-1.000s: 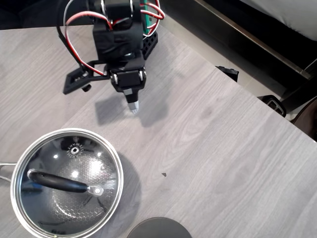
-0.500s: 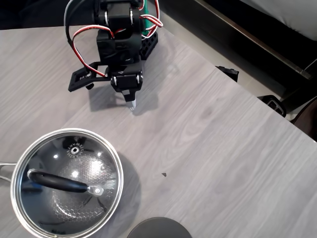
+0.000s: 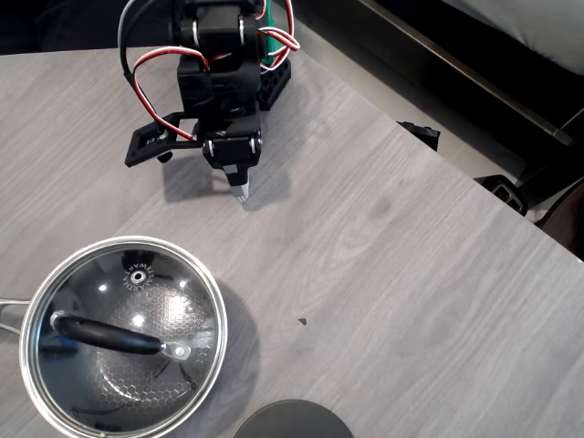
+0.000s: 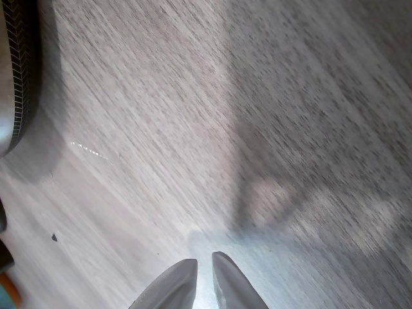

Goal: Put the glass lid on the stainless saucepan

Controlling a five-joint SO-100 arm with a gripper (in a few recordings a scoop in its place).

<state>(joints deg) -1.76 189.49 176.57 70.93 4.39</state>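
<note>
The grey wood-grain table (image 3: pixel 392 274) is carrying everything, and the stainless saucepan (image 3: pixel 27 388) is sitting at its lower left in the overhead view, with the glass lid (image 3: pixel 123 333) already resting on the rim, black bar handle up and the honeycomb interior showing through the glass. The lid is looking seated, so the task is reading as done. What could go wrong now is mostly a matter of disturbance: the lid could be lying slightly off-centre, which these views are not settling, and any sweep of the arm back toward the pan could be nudging the handle and tipping the lid off. A dark grey disc (image 3: pixel 294 422) is lying just beside the pan at the bottom edge, and could be taken for the lid.

The black arm (image 3: pixel 219 68) is folding back near its base at the top, well apart from the pan. The gripper (image 4: pixel 205 278) is pointing down at bare table, its fingers nearly touching, holding nothing.
</note>
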